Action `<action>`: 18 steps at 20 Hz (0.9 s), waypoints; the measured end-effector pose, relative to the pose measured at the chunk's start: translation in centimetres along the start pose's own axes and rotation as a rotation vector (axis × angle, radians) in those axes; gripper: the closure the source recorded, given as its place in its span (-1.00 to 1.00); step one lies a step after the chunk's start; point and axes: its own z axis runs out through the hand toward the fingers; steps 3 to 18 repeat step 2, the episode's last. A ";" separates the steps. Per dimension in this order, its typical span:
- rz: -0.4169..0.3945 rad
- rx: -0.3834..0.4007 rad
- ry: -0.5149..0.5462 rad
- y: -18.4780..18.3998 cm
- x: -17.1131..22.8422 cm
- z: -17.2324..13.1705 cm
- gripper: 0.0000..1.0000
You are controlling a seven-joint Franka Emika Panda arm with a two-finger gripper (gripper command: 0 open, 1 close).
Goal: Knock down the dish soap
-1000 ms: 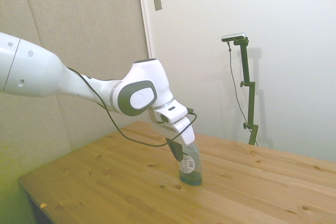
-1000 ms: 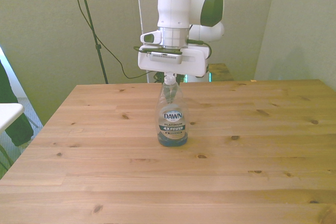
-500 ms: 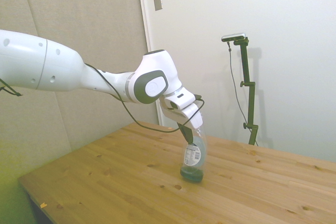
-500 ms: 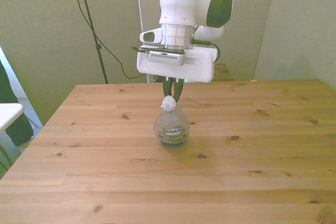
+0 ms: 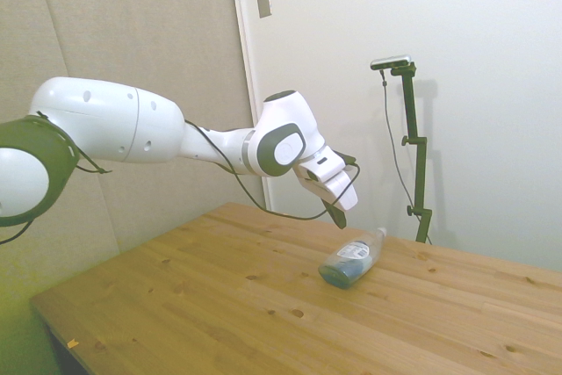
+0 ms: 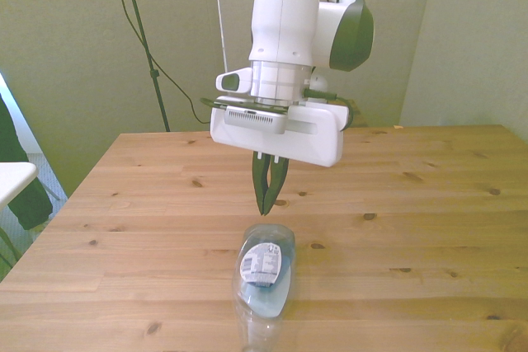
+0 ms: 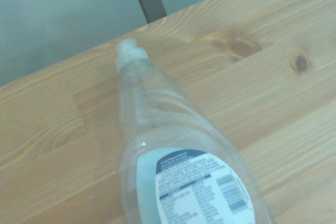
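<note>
The dish soap (image 6: 264,278) lies flat on the wooden table (image 6: 429,204), a clear bottle with blue-green liquid pooled toward its base and its back label facing up. In the side view the dish soap (image 5: 353,257) points its white cap away from the arm. The wrist view shows the dish soap (image 7: 178,161) from close by, its cap toward the table's edge. My gripper (image 6: 268,204) hangs just above the bottle's base, fingers shut to a point, holding nothing. In the side view the gripper (image 5: 341,221) is clear of the bottle.
A person's dark sleeve (image 6: 16,179) shows at the front view's left edge beside a white surface (image 6: 12,177). The bottle's cap end lies close to the table's near edge in the front view.
The bottle, upright a second ago and tilting half a second ago, now lies flat on the table. My arm has swept further out over it, and the gripper is above its base.
</note>
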 end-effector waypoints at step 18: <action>0.012 0.004 0.004 -1.0 -0.1 0.9 1.00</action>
